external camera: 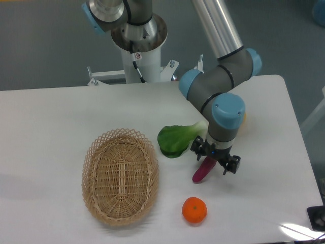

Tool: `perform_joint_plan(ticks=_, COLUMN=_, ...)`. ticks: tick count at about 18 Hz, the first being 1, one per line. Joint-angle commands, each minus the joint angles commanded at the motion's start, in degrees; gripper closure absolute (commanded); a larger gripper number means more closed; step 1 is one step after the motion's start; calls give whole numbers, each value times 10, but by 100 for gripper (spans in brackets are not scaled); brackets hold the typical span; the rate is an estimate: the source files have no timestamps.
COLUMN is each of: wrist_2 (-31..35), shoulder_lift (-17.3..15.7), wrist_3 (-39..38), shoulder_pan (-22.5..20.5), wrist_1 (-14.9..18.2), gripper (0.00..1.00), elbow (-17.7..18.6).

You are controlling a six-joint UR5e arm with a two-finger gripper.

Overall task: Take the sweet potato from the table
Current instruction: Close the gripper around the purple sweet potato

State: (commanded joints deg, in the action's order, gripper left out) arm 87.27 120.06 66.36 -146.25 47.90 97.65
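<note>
The sweet potato [202, 171] is a small purple-magenta finger-shaped vegetable on the white table [51, 117], right of centre. Its upper end sits under my gripper [214, 161] and its lower end points to the front left. The gripper comes straight down over it, with one black finger on each side, wide open. The fingertips are plainly visible below the wrist. The potato still touches the table.
A green leafy vegetable [175, 140] lies just left of the gripper. A round orange fruit [194, 210] sits in front. A wicker basket [121, 175] stands to the left. A yellow vegetable [243, 120] peeks out behind the wrist. The table's right edge is near.
</note>
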Motion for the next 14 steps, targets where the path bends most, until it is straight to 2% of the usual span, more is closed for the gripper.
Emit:
perform_joint_plan(ticks=4, wrist_2=21, shoulder_lift=7, wrist_3=0, shoulder_pan=7, wrist_1=-9, gripper=0, elbow=0)
perform_joint_plan(ticks=5, wrist_2=21, shoulder_lift=10, wrist_3=0, shoulder_pan=7, wrist_1=-11, gripper=3, elbow=0)
perform_joint_plan(ticks=6, wrist_2=21, shoulder_lift=11, wrist_3=0, shoulder_pan=8, wrist_1=-11, gripper=8, elbow=0)
perform_joint_plan(ticks=7, wrist_2=21, shoulder_lift=11, wrist_3=0, shoulder_pan=8, wrist_1=-11, gripper=18, elbow=0)
perform_joint_plan(ticks=8, wrist_2=20, shoulder_lift=10, wrist_3=2, shoulder_pan=8, wrist_1=-11, gripper=32, elbow=-1)
perform_joint_plan(ticks=10, wrist_2=20, shoulder_lift=10, wrist_3=3, shoulder_pan=8, wrist_1=-12, gripper=49, elbow=-3)
perform_joint_plan(ticks=12, wrist_2=20, shoulder_lift=8, wrist_3=8, shoulder_pan=8, wrist_1=-11, gripper=60, elbow=-4)
perform_joint_plan(ticks=14, wrist_2=20, shoulder_lift=6, wrist_3=8, shoulder_pan=8, wrist_1=-11, gripper=65, elbow=-7)
